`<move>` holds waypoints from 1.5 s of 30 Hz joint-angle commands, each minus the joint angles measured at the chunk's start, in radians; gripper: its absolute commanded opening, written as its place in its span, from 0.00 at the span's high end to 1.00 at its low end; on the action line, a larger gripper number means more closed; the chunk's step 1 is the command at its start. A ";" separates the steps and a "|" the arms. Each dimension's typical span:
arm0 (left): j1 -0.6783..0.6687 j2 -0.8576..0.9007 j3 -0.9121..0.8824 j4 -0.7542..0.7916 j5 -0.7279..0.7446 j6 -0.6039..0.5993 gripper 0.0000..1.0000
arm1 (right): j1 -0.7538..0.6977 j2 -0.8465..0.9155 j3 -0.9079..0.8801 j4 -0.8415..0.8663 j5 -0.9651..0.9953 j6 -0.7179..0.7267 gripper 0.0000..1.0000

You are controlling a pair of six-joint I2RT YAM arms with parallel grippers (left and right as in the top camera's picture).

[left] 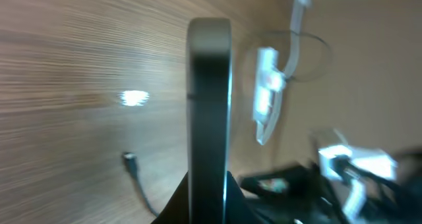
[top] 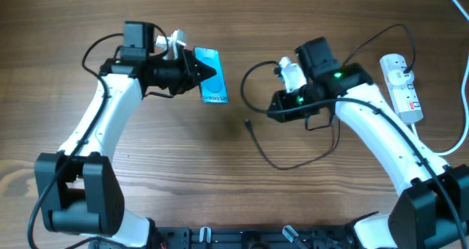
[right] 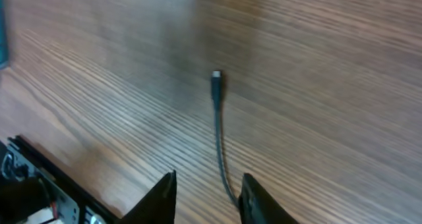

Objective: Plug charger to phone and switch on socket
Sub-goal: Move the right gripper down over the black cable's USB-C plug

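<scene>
My left gripper (top: 202, 75) was closed on the phone (top: 212, 77), pinching it by the middle of one long side. From overhead the phone's cyan screen faced up, with the white band at one end. It sat left of the middle of the table (top: 183, 176). In the left wrist view the phone (left: 210, 85) showed edge-on, a dark slab rising from between the two fingers of that gripper (left: 208, 196). That picture was blurred, but the phone hung well above the wood.

My right gripper (top: 272, 111) was partly open and held nothing. It hovered low near the middle of the table, pointing left. In its wrist view the fingers (right: 161, 197) stood apart, and the charger (right: 218, 125) ran between them without being pinched, passing closer to one finger. The cable lay flat on the wood, with its small plug tip ahead of the gripper (right: 208, 194).

From overhead the charger (top: 249, 124) ended well apart from the phone, below and to its right. The cable curved away under my right arm. The socket (top: 401, 88) lay near the table's right edge, beyond my right arm, with a white plug fitted at its top end.
</scene>
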 commanded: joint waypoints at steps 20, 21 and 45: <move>0.229 -0.019 0.002 0.038 0.308 0.051 0.96 | 0.216 0.042 -0.351 0.427 0.222 -0.064 0.72; 0.247 -0.019 0.002 0.034 0.297 0.035 0.96 | 0.216 0.043 -0.365 0.452 0.274 -0.078 0.69; 0.217 -0.018 -0.005 -0.131 0.029 0.050 0.96 | 0.071 0.217 -0.228 0.197 0.319 -0.032 0.56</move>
